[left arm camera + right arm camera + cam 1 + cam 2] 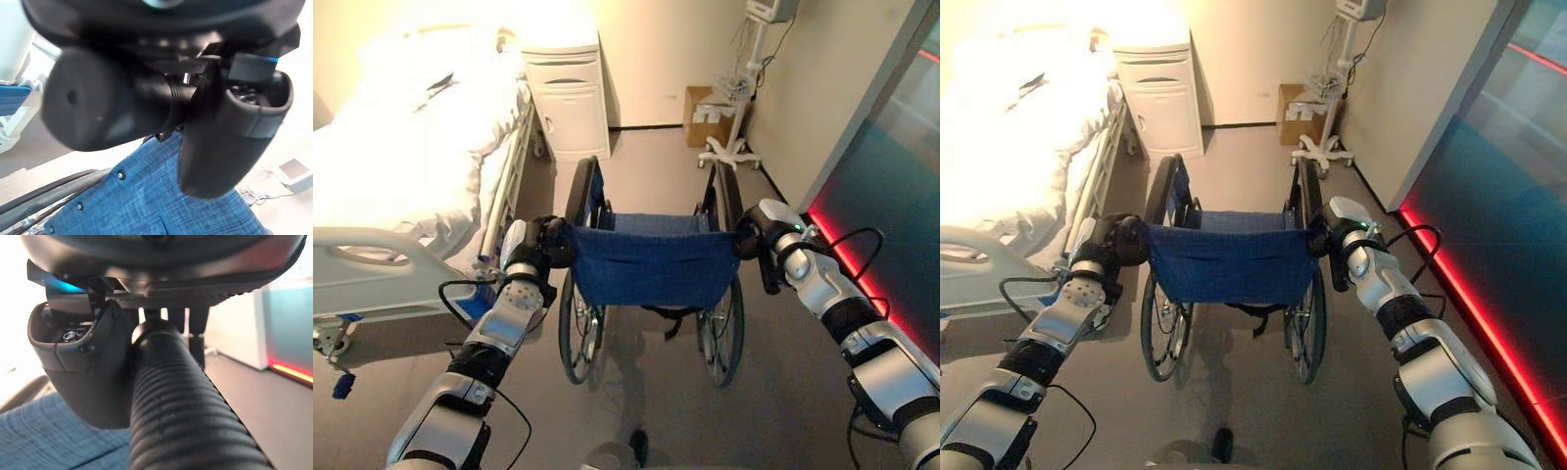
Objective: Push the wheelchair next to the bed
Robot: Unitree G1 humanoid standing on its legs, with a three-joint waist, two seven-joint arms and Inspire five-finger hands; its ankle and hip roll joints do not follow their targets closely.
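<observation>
The bed [401, 166] with its white covers lies along my left, and the wheelchair [651, 259] stands on the floor just beside its foot end, blue backrest facing me, with a white bedside cabinet [566, 98] against the far wall. My left robot hand [540, 250] is clenched around the left push handle [178, 98] next to the backrest's edge. My right robot hand [756, 235] is wrapped round the ribbed right push handle [181, 411].
</observation>
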